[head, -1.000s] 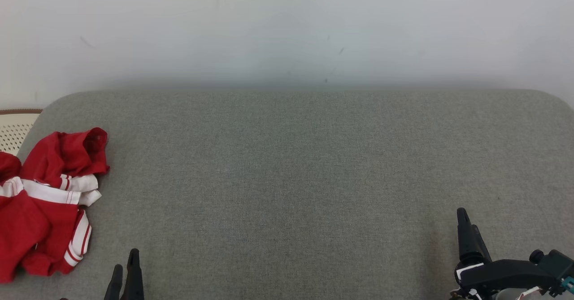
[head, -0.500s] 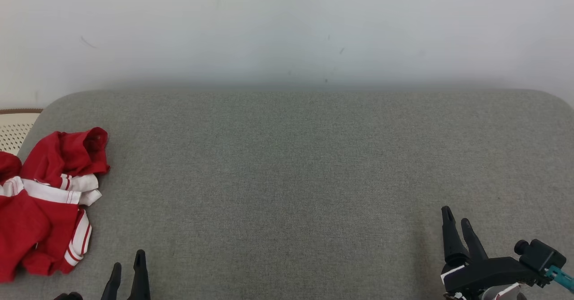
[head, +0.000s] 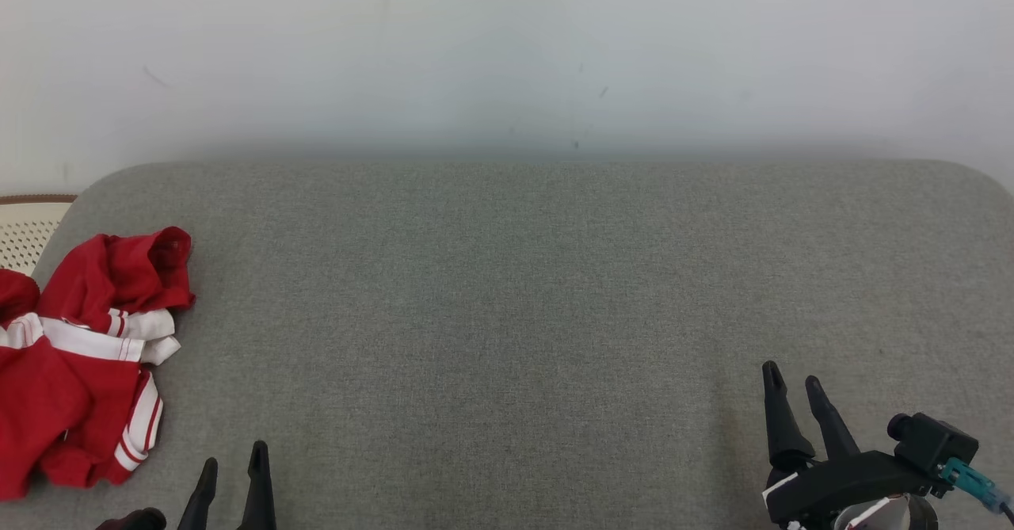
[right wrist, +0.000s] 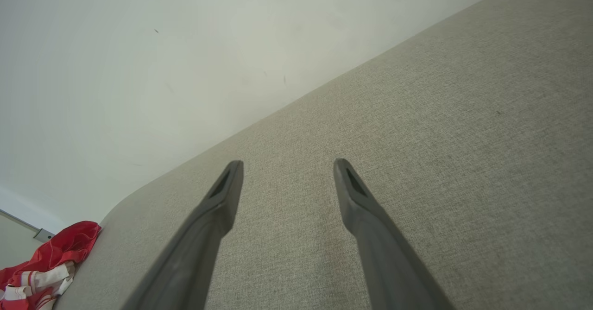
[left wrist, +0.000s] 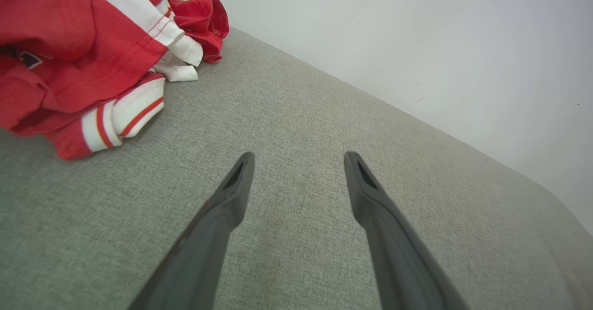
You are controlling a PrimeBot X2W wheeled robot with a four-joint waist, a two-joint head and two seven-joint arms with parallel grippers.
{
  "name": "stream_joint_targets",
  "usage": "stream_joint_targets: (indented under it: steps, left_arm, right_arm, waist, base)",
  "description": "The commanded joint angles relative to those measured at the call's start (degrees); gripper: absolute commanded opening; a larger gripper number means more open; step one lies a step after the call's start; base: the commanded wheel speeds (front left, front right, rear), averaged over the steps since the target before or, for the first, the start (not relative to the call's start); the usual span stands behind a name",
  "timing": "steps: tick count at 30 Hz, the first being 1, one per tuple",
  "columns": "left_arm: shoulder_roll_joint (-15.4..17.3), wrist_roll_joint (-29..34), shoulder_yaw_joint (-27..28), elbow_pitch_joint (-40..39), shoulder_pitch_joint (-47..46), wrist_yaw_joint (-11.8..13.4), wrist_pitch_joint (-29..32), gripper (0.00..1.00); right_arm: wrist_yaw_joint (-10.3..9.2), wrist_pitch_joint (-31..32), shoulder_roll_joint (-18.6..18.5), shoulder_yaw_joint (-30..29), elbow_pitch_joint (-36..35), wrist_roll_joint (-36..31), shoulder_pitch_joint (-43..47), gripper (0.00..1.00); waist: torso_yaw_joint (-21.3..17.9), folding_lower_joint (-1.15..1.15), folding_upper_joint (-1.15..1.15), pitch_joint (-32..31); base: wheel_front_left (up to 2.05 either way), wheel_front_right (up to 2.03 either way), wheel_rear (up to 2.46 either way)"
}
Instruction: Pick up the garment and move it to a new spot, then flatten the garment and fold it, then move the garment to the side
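Both spread, left gripper (head: pixel 234 457), right gripper (head: pixel 790 375), crumpled garment (head: pixel 71 371) beside pale basket (head: pixel 28 229)

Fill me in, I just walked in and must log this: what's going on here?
Nothing is held yet. A crumpled red and white garment lies at the left edge of the grey padded surface. The left end effector hovers open close beside it, not touching. The right end effector is open over the surface's right side. The pick-up has not begun.
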Motion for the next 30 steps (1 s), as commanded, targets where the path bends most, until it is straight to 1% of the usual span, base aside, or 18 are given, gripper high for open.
stream_joint_targets:
  steps: [1,9,21,25,30]
  left_arm:
    - [0.61,2.02,-0.21,-0.11,-0.90,0.27,-0.77,1.00]
    - [0.68,6.02,-0.62,0.28,-0.91,0.76,-1.76,1.00]
    - [0.96,12.88,-1.70,0.48,-1.20,1.56,-3.33,1.00]
    - [0.83,14.69,-1.52,0.62,-1.36,2.44,-3.81,1.00]
    - [0.89,16.94,-1.70,0.79,-1.49,2.86,-4.37,1.00]
  right_arm:
    - [0.03,-0.68,-0.53,0.80,0.08,-1.82,-0.94,1.00]
    - [0.03,-1.61,-0.87,2.06,0.68,-5.23,-1.36,1.00]
    - [0.03,-3.12,-1.05,3.70,1.11,-12.36,-2.12,1.00]
    - [0.04,-3.56,-1.26,4.30,1.00,-14.47,-2.27,1.00]
    - [0.04,-4.16,-1.12,3.86,1.38,-16.90,-2.13,1.00]
  waist:
    - [-0.02,0.00,0.00,-0.05]
    - [-0.02,0.00,0.00,-0.11]
    - [0.08,0.00,0.00,-0.13]
    - [0.10,0.00,0.00,-0.11]
    - [0.07,0.00,0.00,-0.14]
  base:
    - [0.00,0.00,0.00]
    - [0.00,0.00,0.00]
    - [0.00,0.00,0.00]
    - [0.00,0.00,0.00]
    - [0.00,0.00,0.00]
